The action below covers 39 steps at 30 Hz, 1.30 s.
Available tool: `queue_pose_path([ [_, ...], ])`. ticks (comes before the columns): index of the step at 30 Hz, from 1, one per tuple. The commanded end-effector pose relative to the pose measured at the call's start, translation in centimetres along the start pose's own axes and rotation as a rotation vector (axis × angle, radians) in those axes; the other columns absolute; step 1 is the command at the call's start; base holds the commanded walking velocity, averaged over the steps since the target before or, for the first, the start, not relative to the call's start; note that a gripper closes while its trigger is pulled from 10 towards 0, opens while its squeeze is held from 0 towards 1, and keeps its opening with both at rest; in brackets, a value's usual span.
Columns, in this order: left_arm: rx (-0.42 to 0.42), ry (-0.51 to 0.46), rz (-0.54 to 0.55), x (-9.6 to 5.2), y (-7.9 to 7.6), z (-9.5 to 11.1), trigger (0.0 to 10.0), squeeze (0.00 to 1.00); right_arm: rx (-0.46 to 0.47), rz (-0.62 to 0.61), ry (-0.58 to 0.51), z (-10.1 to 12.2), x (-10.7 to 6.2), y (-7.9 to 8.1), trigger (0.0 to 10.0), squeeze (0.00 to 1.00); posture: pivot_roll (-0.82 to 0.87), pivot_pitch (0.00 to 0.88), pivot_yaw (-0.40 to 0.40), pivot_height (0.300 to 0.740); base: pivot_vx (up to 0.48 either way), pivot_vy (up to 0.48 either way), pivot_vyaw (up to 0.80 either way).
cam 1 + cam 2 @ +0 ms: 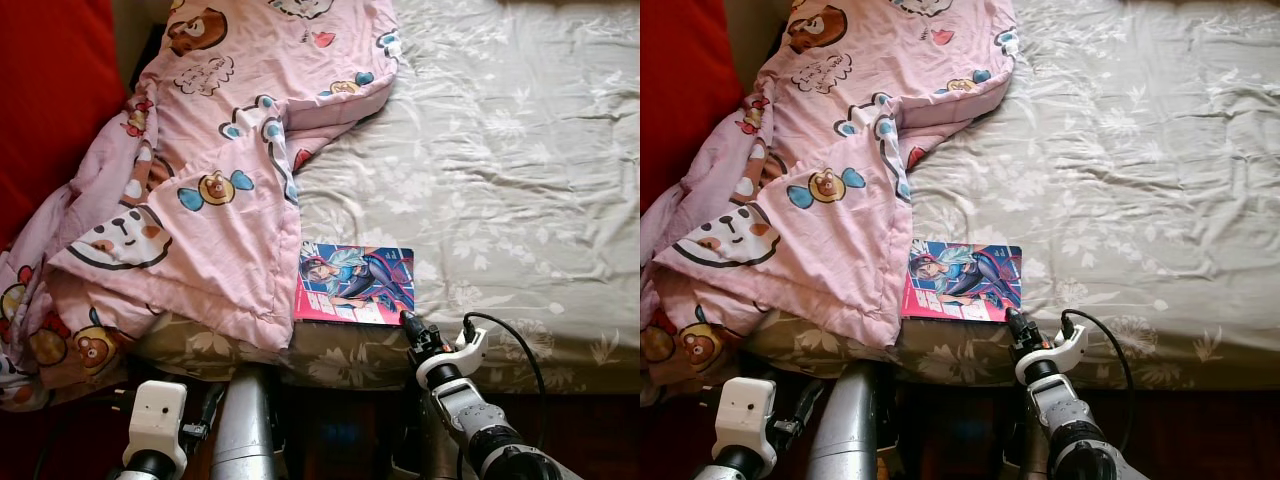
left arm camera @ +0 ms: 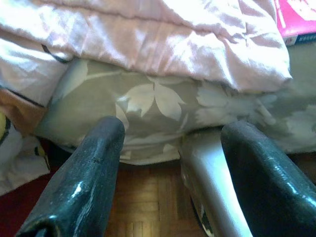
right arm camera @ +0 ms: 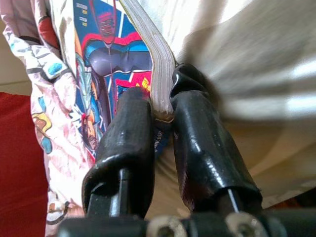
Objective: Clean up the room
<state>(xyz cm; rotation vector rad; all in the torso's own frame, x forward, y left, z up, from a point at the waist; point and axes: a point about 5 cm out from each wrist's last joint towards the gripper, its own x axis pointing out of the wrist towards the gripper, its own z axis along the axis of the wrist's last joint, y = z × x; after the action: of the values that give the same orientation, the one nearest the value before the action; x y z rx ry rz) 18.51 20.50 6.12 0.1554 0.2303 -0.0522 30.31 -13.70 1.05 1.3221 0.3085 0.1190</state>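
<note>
A comic book (image 1: 354, 283) with a blue and pink cover lies flat near the front edge of the bed (image 1: 520, 180), partly tucked against the pink cartoon quilt (image 1: 210, 170). My right gripper (image 1: 408, 322) is at the book's near right corner. In the right wrist view its two black fingers (image 3: 129, 143) are shut on the book's page edge (image 3: 159, 64). Below the bed's edge, my left gripper (image 2: 170, 173) hangs open, with nothing between its fingers (image 2: 94, 168).
The pink quilt hangs over the bed's left front corner toward the floor. A red surface (image 1: 50, 90) stands at the far left. Bare floral sheet spreads over the right of the bed. Wooden parquet floor (image 2: 143, 207) lies under the bed's edge.
</note>
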Motion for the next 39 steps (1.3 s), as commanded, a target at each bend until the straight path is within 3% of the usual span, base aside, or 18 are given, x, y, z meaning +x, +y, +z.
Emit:
queue_pose_path([
  [1, 0.011, 0.045, 0.020, -0.1, 0.5, -1.2, 10.0, 0.00, 0.034, -0.032, 0.031, -1.2, -0.3, -0.6, 0.0, 0.00, 0.30, 0.238, 0.036, 0.582, 0.000, 0.000, 0.00],
  [8, 0.011, 0.043, 0.031, 1.9, 0.6, -1.7, 10.0, 0.00, 0.003, 0.070, -0.053, 0.8, 0.1, 0.5, 0.0, 0.00, 0.27, 0.152, 0.026, 0.582, 0.000, 0.000, 0.00],
  [10, 0.002, 0.060, 0.038, 3.1, 0.5, -2.5, 10.0, 0.00, -0.061, 0.133, -0.070, 1.7, -0.4, 0.5, 0.0, 0.00, 0.24, 0.085, 0.015, 0.582, 0.000, 0.000, 0.00],
  [17, -0.007, 0.075, 0.044, 4.9, 0.3, -3.3, 10.0, 0.00, -0.095, 0.223, -0.153, 3.3, -1.2, 0.7, 0.0, 0.00, 0.19, 0.003, 0.009, 0.582, 0.000, 0.000, 0.00],
  [19, -0.019, 0.076, 0.045, 5.8, 0.2, -3.5, 10.0, 0.00, -0.146, 0.222, -0.153, 3.4, -1.2, 0.8, 0.0, 0.00, 0.17, 0.000, 0.009, 0.582, 0.000, 0.000, 0.00],
  [21, -0.043, 0.078, 0.057, 6.2, 0.2, -3.7, 10.0, 0.00, -0.297, 0.203, -0.140, 3.3, -1.6, 0.7, 0.0, 0.00, 0.15, 0.000, 0.012, 0.582, 0.000, 0.000, 0.00],
  [22, -0.055, 0.082, 0.063, 6.5, 0.2, -3.8, 10.0, 0.00, -0.332, 0.193, -0.146, 3.3, -1.8, 0.6, 10.0, 0.00, 0.13, 0.000, 0.011, 0.582, 0.000, 0.000, 0.00],
  [24, -0.067, 0.085, 0.068, 6.6, 0.2, -3.9, 10.0, 0.00, -0.356, 0.184, -0.149, 3.3, -1.9, 0.6, 10.0, 0.00, 0.13, 0.000, 0.012, 0.582, 0.000, 0.000, 0.00],
  [25, -0.086, 0.100, 0.072, 6.9, 0.1, -4.3, 10.0, 0.00, -0.492, 0.124, -0.175, 3.6, -2.8, 0.2, 10.0, 0.00, 0.10, 0.000, 0.014, 0.582, 0.000, 0.000, 0.00],
  [28, -0.120, 0.142, 0.077, 7.1, -0.3, -5.3, 10.0, 0.00, -0.651, 0.004, -0.187, 3.8, -3.9, -1.0, 10.0, 0.00, 0.06, 0.000, 0.014, 0.582, 0.000, 0.000, 0.00],
  [34, -0.154, 0.195, 0.093, 7.4, -0.6, -6.3, 10.0, 0.00, -0.711, -0.168, -0.166, 3.5, -5.5, -3.5, 10.0, 0.00, 0.03, 0.000, 0.009, 0.591, 0.000, 0.000, 0.00],
  [39, -0.161, 0.202, 0.095, 7.9, -0.8, -6.4, 10.0, 0.00, -0.746, -0.233, -0.133, 3.0, -6.0, -4.4, 10.0, 0.00, 0.03, 0.000, 0.002, 0.621, 0.000, 0.000, 0.00],
])
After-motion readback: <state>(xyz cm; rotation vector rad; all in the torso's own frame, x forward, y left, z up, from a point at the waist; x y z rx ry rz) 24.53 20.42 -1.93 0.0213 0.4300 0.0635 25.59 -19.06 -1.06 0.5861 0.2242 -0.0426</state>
